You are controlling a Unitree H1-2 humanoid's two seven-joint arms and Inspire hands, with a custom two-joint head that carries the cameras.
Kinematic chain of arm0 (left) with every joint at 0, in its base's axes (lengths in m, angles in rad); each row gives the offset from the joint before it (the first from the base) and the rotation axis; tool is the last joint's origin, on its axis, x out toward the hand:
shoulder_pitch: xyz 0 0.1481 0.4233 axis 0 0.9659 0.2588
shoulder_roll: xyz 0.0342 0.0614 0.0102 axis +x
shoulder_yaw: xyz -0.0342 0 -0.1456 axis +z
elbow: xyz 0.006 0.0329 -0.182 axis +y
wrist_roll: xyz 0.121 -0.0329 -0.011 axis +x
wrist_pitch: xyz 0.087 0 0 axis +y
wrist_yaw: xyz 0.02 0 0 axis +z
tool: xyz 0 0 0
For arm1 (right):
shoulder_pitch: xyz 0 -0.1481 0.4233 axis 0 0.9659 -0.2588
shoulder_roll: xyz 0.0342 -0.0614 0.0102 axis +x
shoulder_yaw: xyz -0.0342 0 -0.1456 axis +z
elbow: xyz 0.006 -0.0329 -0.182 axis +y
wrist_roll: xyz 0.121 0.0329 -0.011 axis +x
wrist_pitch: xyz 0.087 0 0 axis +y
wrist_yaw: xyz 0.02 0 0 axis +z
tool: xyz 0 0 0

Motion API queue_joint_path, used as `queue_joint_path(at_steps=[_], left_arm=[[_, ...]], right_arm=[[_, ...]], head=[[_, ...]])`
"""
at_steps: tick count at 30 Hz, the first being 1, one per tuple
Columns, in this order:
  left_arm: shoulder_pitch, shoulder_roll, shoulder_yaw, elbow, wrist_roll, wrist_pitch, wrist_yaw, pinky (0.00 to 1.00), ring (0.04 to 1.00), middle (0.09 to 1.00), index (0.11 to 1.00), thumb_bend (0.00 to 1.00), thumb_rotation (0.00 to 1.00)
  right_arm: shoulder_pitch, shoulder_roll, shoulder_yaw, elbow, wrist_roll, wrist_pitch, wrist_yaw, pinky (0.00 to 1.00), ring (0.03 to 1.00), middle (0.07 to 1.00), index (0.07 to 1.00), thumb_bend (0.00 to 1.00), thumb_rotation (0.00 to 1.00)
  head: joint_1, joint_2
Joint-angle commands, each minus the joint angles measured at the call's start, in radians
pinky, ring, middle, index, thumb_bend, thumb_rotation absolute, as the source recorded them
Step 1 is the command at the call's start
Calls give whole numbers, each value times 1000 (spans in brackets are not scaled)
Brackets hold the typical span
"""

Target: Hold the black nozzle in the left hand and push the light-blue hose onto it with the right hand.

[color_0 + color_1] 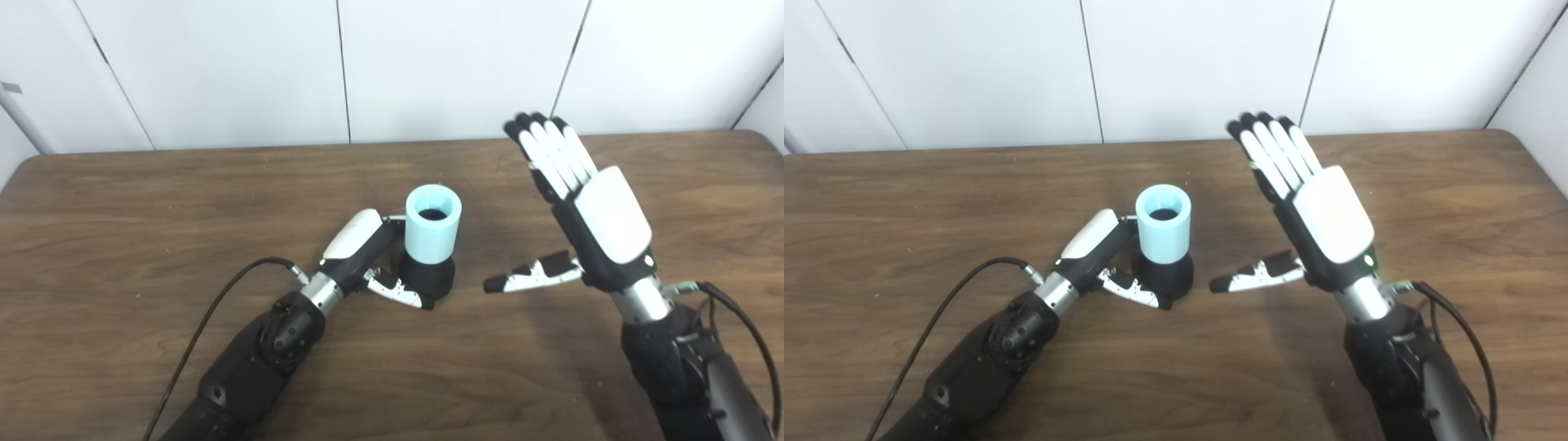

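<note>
The fingers [395,222] of the left hand [358,245] were curled round the far side of the black nozzle [429,275], largely hidden behind it, while the thumb lay against the near side of its base, so that the hand was clamped on the nozzle. The light-blue hose [432,225] stood upright on top of the nozzle, its open end facing up, at the middle of the table [122,202]. To the right of the nozzle, apart from it, the right hand [597,220] was raised with its fingers [551,147] straight, close together and pointing away, its thumb stretched out toward the nozzle, touching and holding nothing.
</note>
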Motion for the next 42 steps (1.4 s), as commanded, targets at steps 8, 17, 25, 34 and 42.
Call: queue_joint_path(at_steps=[8, 17, 25, 34, 42], left_arm=[[139, 30, -85, 75, 58, 95, -156, 757, 591, 467, 474, 517, 85], [117, 61, -98, 45, 59, 31, -155, 733, 580, 510, 480, 518, 89], [136, 61, -34, 30, 21, -79, -87, 977, 954, 943, 912, 955, 402], [137, 56, 39, -8, 130, -185, 10, 1000, 1000, 1000, 1000, 1000, 499], [157, 41, 178, -176, 63, -189, 98, 1000, 1000, 1000, 1000, 1000, 645]], right_arm=[[80, 111, -37, -24, 286, 167, 78, 1000, 1000, 1000, 1000, 842, 500], [80, 142, -51, 34, 373, 298, 125, 1000, 1000, 1000, 1000, 854, 496], [85, 154, -32, 17, 390, 373, 141, 1000, 1000, 1000, 1000, 840, 476], [91, 162, 3, 25, 397, 364, 149, 1000, 1000, 1000, 1000, 853, 463], [99, 170, 42, 12, 416, 377, 177, 1000, 1000, 1000, 1000, 850, 446]], head=[[-2, -2], [-8, 0], [-7, -2], [-4, -6], [6, -14]])
